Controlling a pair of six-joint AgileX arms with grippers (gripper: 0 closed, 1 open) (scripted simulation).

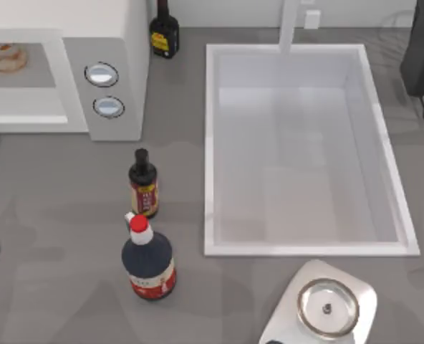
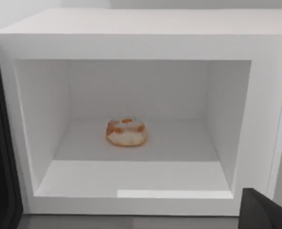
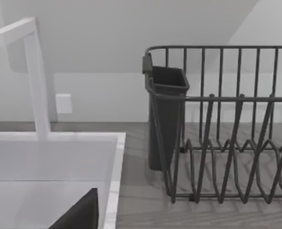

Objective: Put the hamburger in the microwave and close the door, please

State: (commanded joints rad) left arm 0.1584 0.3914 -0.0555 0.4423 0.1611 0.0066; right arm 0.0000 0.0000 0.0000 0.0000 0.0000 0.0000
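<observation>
Overhead top view; left wrist view facing the microwave (image 2: pixel 146 43) cavity, right wrist view the sink (image 3: pixel 60 157).

I count one microwave (image 1: pixel 104 64) with two round knobs (image 1: pixel 102 74), and one hamburger (image 1: pixel 8 57) inside it. Three bottles (image 1: pixel 143 183) stand on the table, beside one sink (image 1: pixel 305 247), one faucet (image 3: pixel 34 71), one dish rack (image 3: pixel 226 124) and one scale (image 1: pixel 328 308).

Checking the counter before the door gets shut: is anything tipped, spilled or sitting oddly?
Nothing stands out. The hamburger sits flat on the floor of the microwave, and the bottles in front of it stand upright, with no spills.
</observation>
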